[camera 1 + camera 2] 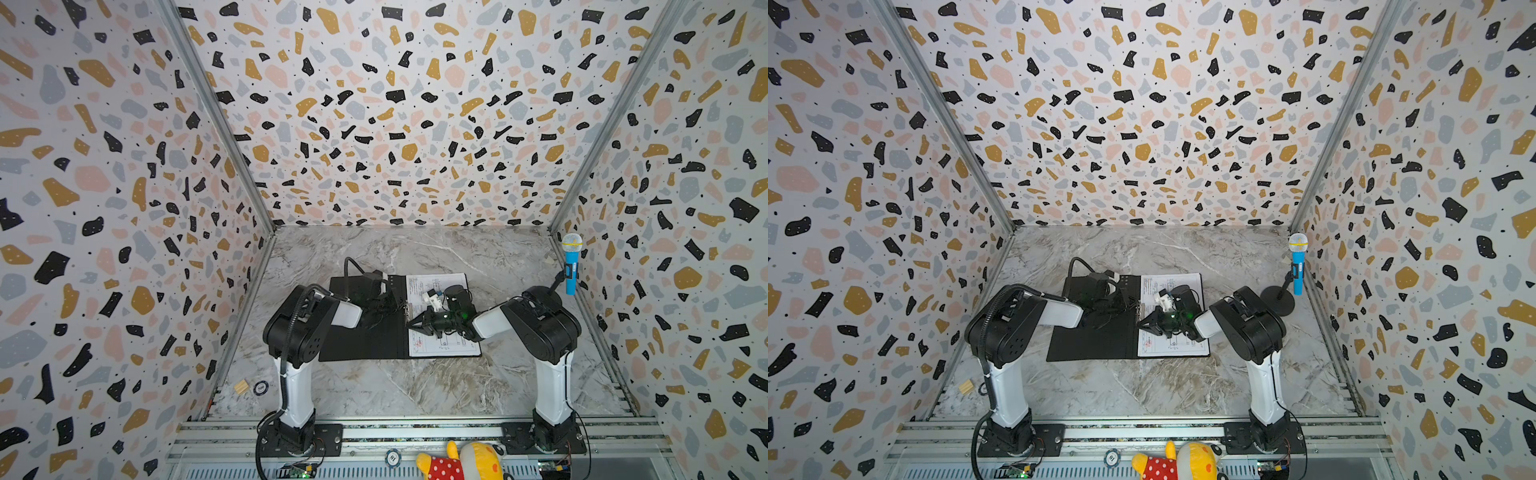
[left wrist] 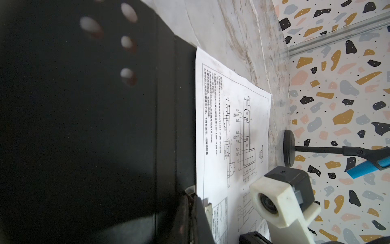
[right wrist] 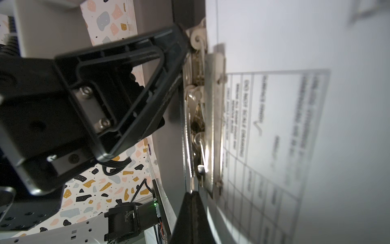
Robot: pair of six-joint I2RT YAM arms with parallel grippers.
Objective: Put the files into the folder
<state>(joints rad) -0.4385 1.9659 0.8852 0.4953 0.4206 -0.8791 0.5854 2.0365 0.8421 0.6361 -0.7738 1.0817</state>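
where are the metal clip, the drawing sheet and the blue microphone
metal clip (image 3: pixel 214 126), right wrist view, on its flat clamp bar
drawing sheet (image 2: pixel 230 137), left wrist view, on the printed middle
blue microphone (image 1: pixel 571 258), in a top view, on its blue handle

The flat open plastic folder (image 1: pixel 361 340) shows matt black on its inside, with a shiny silver metal spine clip (image 3: pixel 211 118). The white paper sheet (image 1: pixel 436 351) carries thin black line drawings, black text and a small red mark. The marble-look tabletop (image 1: pixel 415 386) is pale grey with white and brown veins. The booth walls (image 1: pixel 395 124) are a white terrazzo print with black, mustard, pink and blue-grey blotches and tiny dots. The toy microphone (image 1: pixel 571 270) is bright blue with a pale speckled head. The plush toy (image 1: pixel 457 463) is yellow, its cloth red with white dots. My left arm (image 1: pixel 296 332) and my right arm (image 1: pixel 548 328) are black at the joints and white along the links.
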